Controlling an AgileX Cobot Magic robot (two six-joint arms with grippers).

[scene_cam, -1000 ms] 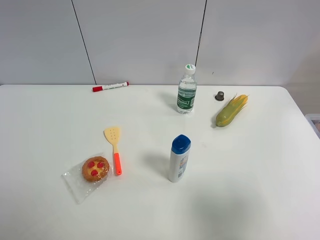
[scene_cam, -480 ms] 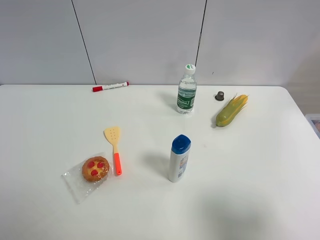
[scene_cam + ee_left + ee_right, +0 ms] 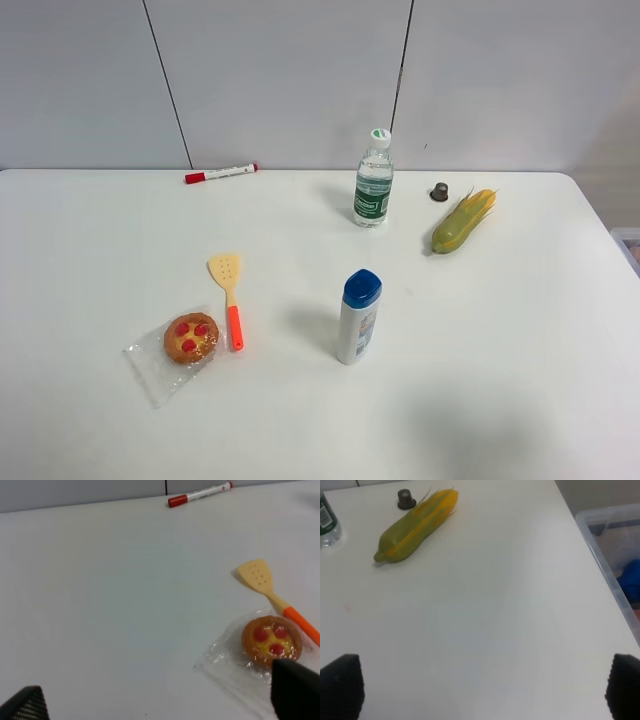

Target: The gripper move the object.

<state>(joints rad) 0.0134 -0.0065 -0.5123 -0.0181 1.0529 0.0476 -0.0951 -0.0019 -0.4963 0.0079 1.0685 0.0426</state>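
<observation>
Both hands released, capsule untouched at the far right of the tabletop.

Your capsule [image 3: 439, 191] stands on the white tabletop [image 3: 520, 330] close beside the tip of the corn [image 3: 463, 221], with the water bottle [image 3: 374, 180] a little to its left; the right wrist view shows it again [image 3: 406, 499], close to the corn's husk end [image 3: 415, 525]. Your right hand [image 3: 482, 685] hangs with fingers [image 3: 340, 685] spread wide, nothing between them, well apart from the capsule. Your left hand [image 3: 160, 695] is likewise spread and empty, one finger [image 3: 295, 685] overlapping the wrapped tart [image 3: 271, 641] in that view, next to the spatula [image 3: 272, 597].
</observation>
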